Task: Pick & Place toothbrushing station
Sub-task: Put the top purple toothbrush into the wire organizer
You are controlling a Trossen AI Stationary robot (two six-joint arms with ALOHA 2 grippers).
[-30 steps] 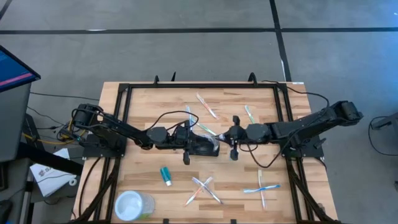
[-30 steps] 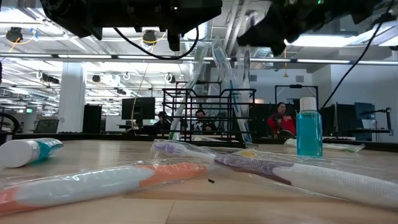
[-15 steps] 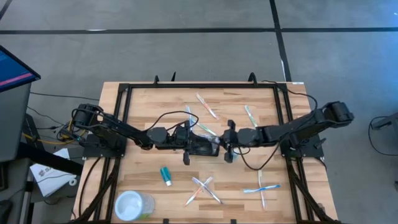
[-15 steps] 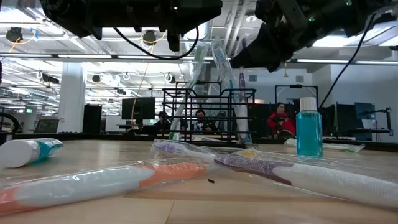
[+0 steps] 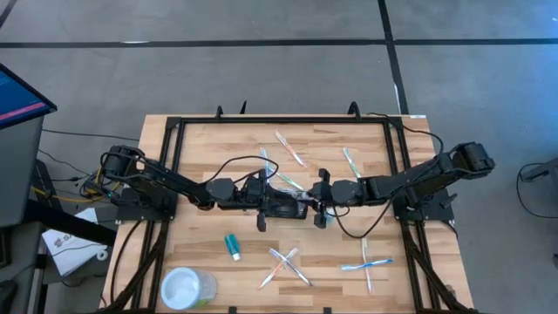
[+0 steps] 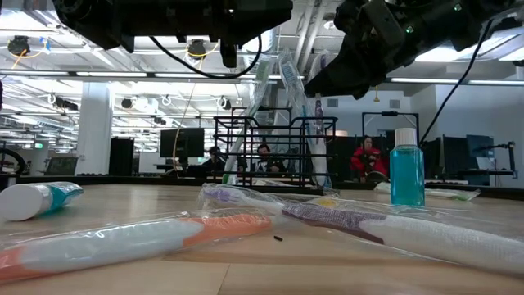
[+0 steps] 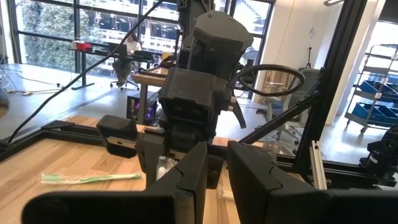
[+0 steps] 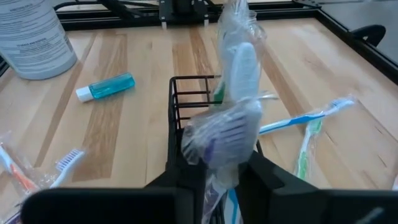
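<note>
The black wire-mesh caddy (image 6: 275,154) stands on its base at the table's middle, with several toothbrushes upright in it. It also shows in the right wrist view (image 8: 186,102) and, mostly under the arms, in the high view (image 5: 295,208). My right gripper (image 8: 224,177) is letting go of a plastic-wrapped toothbrush with purple bristles (image 8: 227,124), just above the caddy's right side (image 5: 317,202). My left gripper (image 7: 217,168) hovers over the caddy's left side (image 5: 281,202). Its fingers are close together and nothing shows between them. My right gripper has the wrapped toothbrush between its two fingers at the handle part (image 8: 219,167) behind the bristles. The brush runs along the fingers and sticks out past their tips. It stands lowered into the caddy, and its head end is over the caddy's open top. The fingers slant down from the table's right.
Wrapped toothbrushes lie loose at the far middle (image 5: 289,148), far right (image 5: 350,160), near middle (image 5: 283,266) and near right (image 5: 366,264). A blue bottle and a white tub (image 5: 187,288) are near left. A blue bottle (image 6: 407,168) stands right of the caddy.
My right gripper has gone down, carrying the wrapped toothbrush to the caddy's right side. It has begun to let go of the brush.
</note>
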